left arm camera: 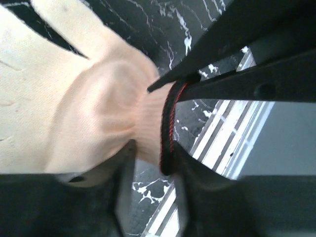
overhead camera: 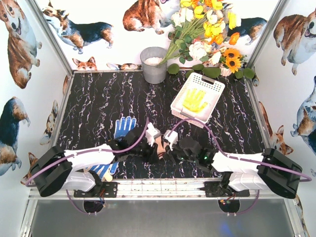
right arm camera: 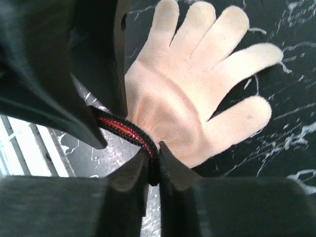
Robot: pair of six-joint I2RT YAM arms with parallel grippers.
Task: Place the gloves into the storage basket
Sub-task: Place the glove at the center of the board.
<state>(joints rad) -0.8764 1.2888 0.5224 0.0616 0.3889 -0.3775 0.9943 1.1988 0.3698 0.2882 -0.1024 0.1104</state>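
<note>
A cream glove [overhead camera: 160,144] with a black-and-red trimmed cuff lies on the marble table between both arms. It also shows in the left wrist view [left arm camera: 74,98] and the right wrist view [right arm camera: 197,89], fingers spread flat. My left gripper [overhead camera: 153,147] [left arm camera: 153,158] is slightly open around one part of its cuff. My right gripper [overhead camera: 168,150] [right arm camera: 154,163] is pinched shut on the cuff's trim close beside it. A yellow glove [overhead camera: 194,101] lies in the white lattice storage basket [overhead camera: 213,88] at the back right. One blue dotted glove [overhead camera: 124,127] lies left of centre. Another [overhead camera: 103,171] is partly hidden under my left arm.
A grey metal bucket [overhead camera: 154,65] stands at the back centre. A bunch of artificial flowers [overhead camera: 210,34] leans behind the basket. The table's metal front rail [overhead camera: 163,186] runs just in front of both grippers. Walls enclose the table on three sides.
</note>
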